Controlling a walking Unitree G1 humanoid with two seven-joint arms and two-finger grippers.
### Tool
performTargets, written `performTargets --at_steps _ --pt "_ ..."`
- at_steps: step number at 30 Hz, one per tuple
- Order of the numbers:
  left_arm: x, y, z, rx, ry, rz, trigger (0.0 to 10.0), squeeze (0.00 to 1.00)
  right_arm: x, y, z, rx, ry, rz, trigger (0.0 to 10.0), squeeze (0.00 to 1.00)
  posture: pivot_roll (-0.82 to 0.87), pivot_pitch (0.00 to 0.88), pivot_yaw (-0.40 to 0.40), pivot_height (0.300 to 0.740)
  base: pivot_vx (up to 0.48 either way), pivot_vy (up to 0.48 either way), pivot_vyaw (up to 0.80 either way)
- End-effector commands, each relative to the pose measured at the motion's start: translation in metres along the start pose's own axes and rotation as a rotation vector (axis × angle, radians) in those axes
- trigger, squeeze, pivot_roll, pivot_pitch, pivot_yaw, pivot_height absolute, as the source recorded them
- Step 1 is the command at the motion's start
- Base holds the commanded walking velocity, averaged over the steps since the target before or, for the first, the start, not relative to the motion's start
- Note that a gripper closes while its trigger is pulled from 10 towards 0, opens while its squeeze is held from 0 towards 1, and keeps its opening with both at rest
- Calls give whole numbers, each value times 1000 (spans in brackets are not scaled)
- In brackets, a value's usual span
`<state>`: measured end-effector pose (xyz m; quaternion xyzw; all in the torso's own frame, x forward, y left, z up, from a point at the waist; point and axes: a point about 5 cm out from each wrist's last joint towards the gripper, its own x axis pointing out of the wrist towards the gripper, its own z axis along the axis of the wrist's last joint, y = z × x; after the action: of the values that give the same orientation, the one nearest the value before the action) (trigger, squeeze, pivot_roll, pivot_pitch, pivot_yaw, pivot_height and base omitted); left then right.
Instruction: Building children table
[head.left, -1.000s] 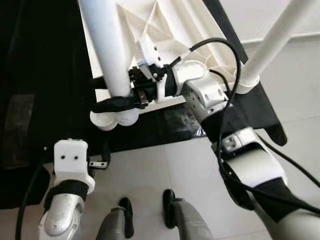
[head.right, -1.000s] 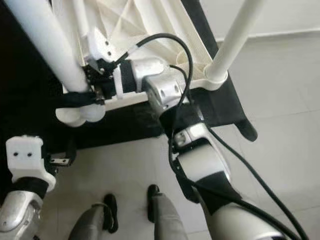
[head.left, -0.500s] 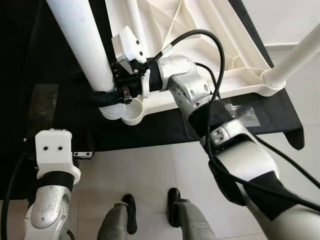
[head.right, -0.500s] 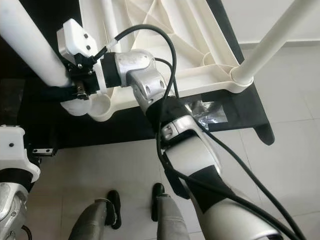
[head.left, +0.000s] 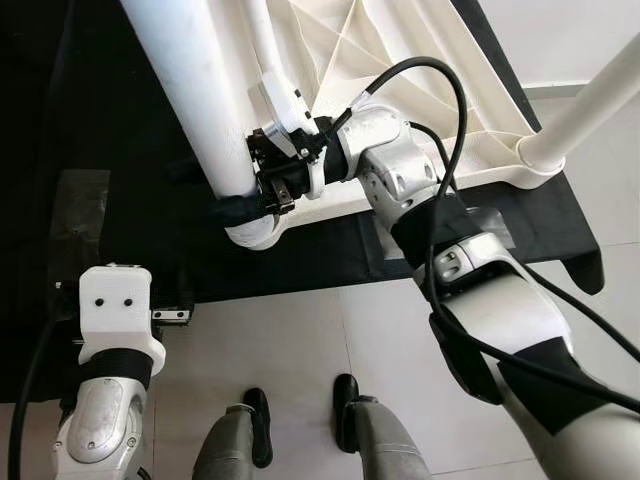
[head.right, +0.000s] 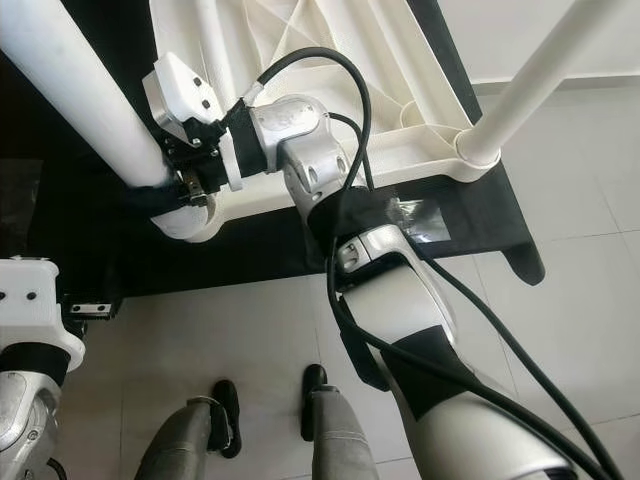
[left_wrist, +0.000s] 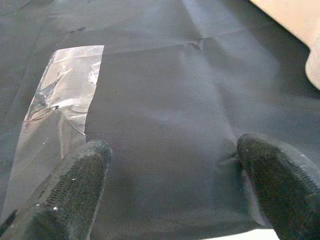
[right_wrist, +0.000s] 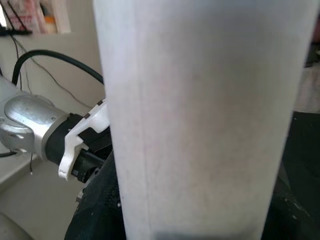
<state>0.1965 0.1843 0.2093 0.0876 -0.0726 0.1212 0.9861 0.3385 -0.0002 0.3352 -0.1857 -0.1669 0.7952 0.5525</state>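
White table leg (head.left: 196, 100) pinched in right claw (head.left: 245, 205); left claw (left_wrist: 170, 185) spread.

- A room in a home, it seems: pale tiled floor (head.left: 300, 340) with thin grout lines.
- A black cloth (head.left: 120, 130) is spread over the table as a work mat.
- A white wall (head.right: 520, 30) with a skirting board stands behind.

Pale tile floor (head.left: 300, 340), black cloth (head.left: 120, 150) w/ clear tape (left_wrist: 60, 90).
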Motion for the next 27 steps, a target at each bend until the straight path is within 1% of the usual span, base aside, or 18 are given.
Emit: performTargets --at_steps 1,6,8,12,14,16,18,21,24,26,27 --pt "-5 2 -3 12 29 17 10000 0 3 3 -7 30 9 27 10000 0 10 460 -67 740 0 0 0" --pt "-6 3 -3 14 31 20 10000 0 1 3 -10 43 3 20 10000 0 17 464 -67 740 0 0 0" --pt "-11 6 -1 23 37 25 10000 0 -2 1 -17 75 7 -26 10000 0 39 488 -63 740 0 0 0" --pt "-11 6 -1 23 37 25 10000 0 -2 1 -17 75 7 -26 10000 0 39 488 -63 740 0 0 0" --pt "-19 10 2 30 42 29 10000 0 -5 -3 -18 95 15 -73 10000 0 52 516 -64 740 0 0 0" --pt "-21 11 4 32 44 33 10000 0 -6 -5 -16 94 22 -85 10000 0 58 524 -63 740 0 0 0" --pt "-21 11 4 32 44 33 10000 0 -6 -5 -16 94 22 -85 10000 0 58 524 -63 740 0 0 0" --pt "-25 13 7 35 46 39 10000 0 -8 -7 -12 81 38 -73 10000 0 67 537 -68 740 0 0 0" --pt "-25 13 7 35 46 39 10000 0 -8 -7 -12 81 38 -73 10000 0 67 537 -68 740 0 0 0" --pt "-26 14 8 36 45 42 10000 0 -10 -7 -11 74 50 -55 10000 0 67 544 -67 740 0 0 0" --pt "-27 14 9 37 43 45 10000 0 -10 -5 -10 59 76 -9 10000 0 74 555 -71 740 0 0 0"
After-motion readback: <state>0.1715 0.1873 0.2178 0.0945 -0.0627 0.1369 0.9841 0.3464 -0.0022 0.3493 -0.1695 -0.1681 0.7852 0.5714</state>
